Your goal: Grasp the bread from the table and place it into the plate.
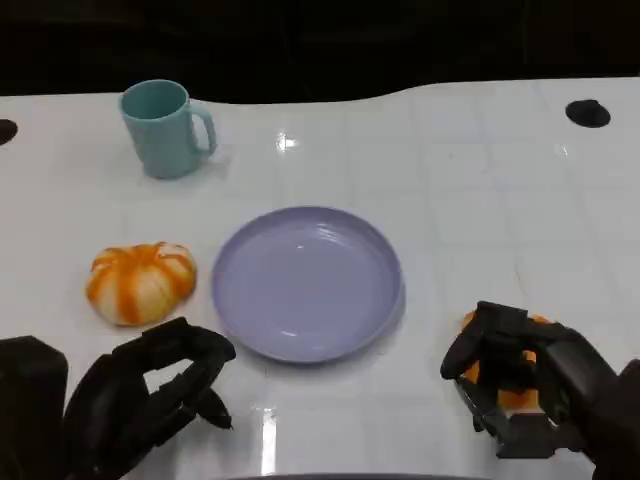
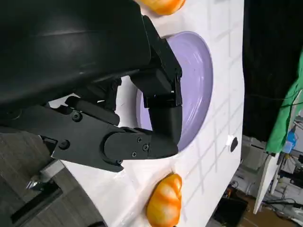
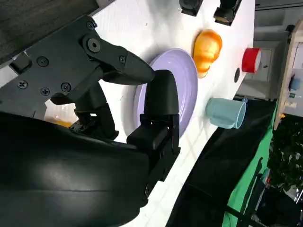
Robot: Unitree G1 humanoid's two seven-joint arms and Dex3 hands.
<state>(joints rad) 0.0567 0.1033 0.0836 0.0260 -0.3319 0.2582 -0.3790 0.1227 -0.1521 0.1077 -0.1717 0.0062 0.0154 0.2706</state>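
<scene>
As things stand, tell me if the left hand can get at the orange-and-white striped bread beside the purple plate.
Probably yes. The left hand sits just in front of the orange-and-white striped bread, with bare white table between them. The round purple plate lies to the side, and the teal mug stands beyond, out of the path.

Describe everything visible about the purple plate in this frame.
The round lavender plate, smooth and plastic-looking with a raised rim and faint concentric rings, lies flat and empty at the centre of the white table. Nothing touches it. The orange-striped bread roll sits beside it, apart from the rim, on the robot's left.
</scene>
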